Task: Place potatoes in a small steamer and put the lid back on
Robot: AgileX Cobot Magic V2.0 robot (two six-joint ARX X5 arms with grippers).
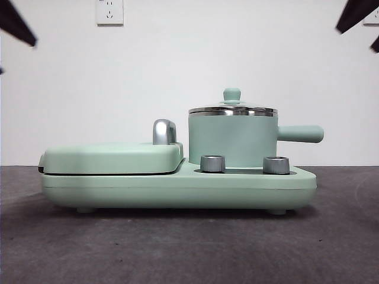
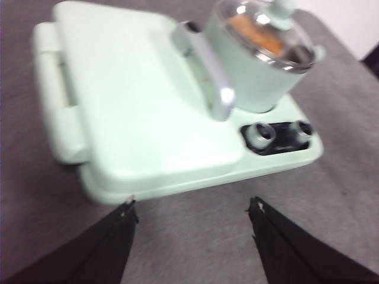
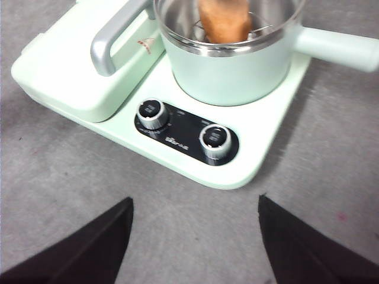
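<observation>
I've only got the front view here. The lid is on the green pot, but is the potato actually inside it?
Observer: Yes. The left wrist view shows the potato through the glass lid, inside the small steamer.
Operator: Is either gripper holding anything?
Observer: No. The left gripper and the right gripper both have open, empty jaws, clear of the steamer.
Operator: What is the potato sitting on?
Observer: The right wrist view shows a wire rack under it.
</observation>
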